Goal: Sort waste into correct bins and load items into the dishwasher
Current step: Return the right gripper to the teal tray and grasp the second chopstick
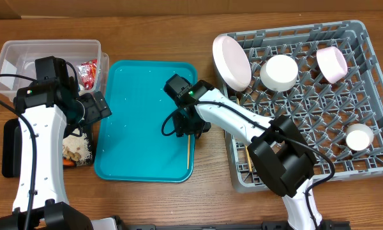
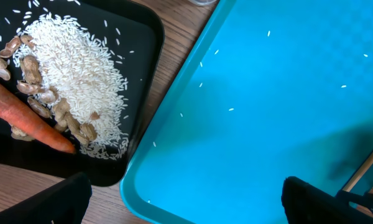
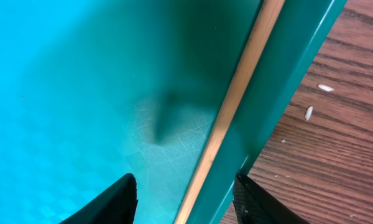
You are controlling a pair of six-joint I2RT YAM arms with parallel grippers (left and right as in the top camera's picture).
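Observation:
One wooden chopstick [image 1: 189, 152] lies along the inside of the teal tray's [image 1: 147, 57] right wall; it also shows in the right wrist view [image 3: 236, 93]. My right gripper [image 1: 188, 126] is open, its fingers [image 3: 186, 202] straddling the chopstick and the tray's rim [image 3: 286, 74]. My left gripper [image 1: 94, 106] is open and empty [image 2: 186, 205], over the teal tray's left edge [image 2: 137, 180] beside the black tray [image 2: 143, 37]. That tray holds rice [image 2: 74, 62], nut bits [image 2: 68, 118] and a carrot [image 2: 25, 118]. The clear tub [image 1: 51, 46] holds the red wrapper [image 1: 88, 71].
The grey dish rack [image 1: 370, 51] at the right holds a pink plate [image 1: 232, 62], a white bowl [image 1: 279, 71], a pink bowl [image 1: 332, 64] and a small white cup [image 1: 359, 137]. A thin wooden stick [image 1: 247, 161] lies at its near-left side. Rice grains [image 3: 309, 112] lie on the table.

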